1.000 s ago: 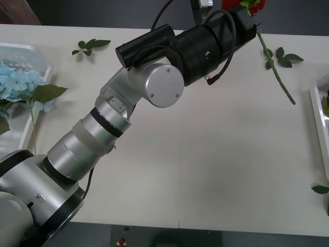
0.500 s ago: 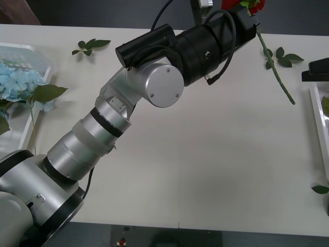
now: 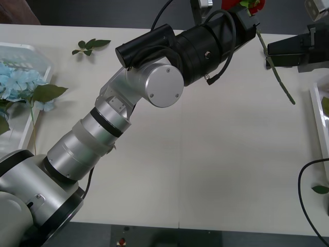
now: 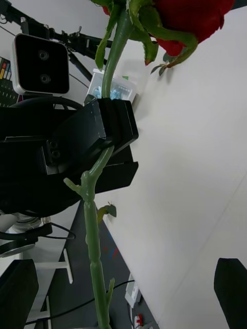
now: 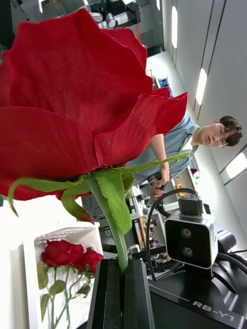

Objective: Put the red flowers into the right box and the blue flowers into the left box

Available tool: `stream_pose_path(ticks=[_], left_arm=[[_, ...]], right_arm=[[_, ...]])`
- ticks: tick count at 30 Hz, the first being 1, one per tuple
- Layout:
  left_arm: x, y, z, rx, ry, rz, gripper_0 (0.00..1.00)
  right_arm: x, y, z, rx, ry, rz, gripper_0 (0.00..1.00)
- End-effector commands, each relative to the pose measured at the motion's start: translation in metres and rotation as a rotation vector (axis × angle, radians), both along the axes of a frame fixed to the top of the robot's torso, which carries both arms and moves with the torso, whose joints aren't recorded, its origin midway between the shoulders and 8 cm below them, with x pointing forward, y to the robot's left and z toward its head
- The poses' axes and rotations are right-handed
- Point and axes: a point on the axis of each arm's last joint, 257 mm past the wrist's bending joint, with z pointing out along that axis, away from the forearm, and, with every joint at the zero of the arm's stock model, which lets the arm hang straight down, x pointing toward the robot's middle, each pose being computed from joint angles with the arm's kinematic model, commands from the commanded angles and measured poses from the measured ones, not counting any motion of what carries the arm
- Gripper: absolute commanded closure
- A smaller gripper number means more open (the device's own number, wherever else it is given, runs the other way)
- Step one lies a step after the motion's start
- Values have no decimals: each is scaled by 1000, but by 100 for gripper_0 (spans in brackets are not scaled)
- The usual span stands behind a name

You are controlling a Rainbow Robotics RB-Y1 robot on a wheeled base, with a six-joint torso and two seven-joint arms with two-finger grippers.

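- The left arm (image 3: 128, 108) reaches across the table (image 3: 205, 170) toward its far edge, right of the middle.
- The left gripper (image 5: 122, 290) is clamped on the green stem of a rose (image 5: 77, 97), just under the bloom; the two black fingers (image 4: 116, 126) press together with the stem between them.
- The rose is held above the far edge of the table, bloom (image 3: 252, 5) up and away from the robot, the stem (image 3: 277, 77) slanting down toward the right edge with its lower end over the tabletop.
- The right gripper (image 3: 288, 51) sits near the far right corner, at the hanging stem. Its fingers (image 4: 231, 290) stand spread apart with the stem between them.
- The right box (image 5: 36, 257), at the right edge of the table, holds two more roses (image 5: 67, 254) lying with their stems and leaves inside it.
- The left box (image 3: 36, 56) sits at the far left corner, with pale-blue hydrangeas (image 3: 20, 85) in it, their dark leaves lapping over its rim.
- A loose leaf sprig (image 3: 91, 45) lies near the far edge, just right of the left box; another leaf (image 3: 320, 189) lies near the right edge.
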Motion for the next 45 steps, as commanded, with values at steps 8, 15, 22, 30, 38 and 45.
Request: stream_pose_path(ticks=[8, 15, 22, 30, 38, 45], left_arm=[[-1, 3, 33, -17, -69, 3, 100], [-1, 3, 33, -17, -69, 3, 100], [-1, 3, 33, -17, -69, 3, 100], [-1, 3, 33, -17, -69, 3, 0], [-1, 3, 33, -17, -69, 3, 0], [-1, 3, 33, -17, -69, 3, 0]], right_arm=[[-3, 18, 12, 19, 45, 15, 96], [-5, 21, 12, 31, 69, 21, 100], [-6, 23, 11, 34, 76, 21, 100], [-5, 20, 13, 39, 74, 14, 100], [-2, 14, 17, 45, 72, -9, 100], [10, -21, 17, -21, 57, -112, 100]])
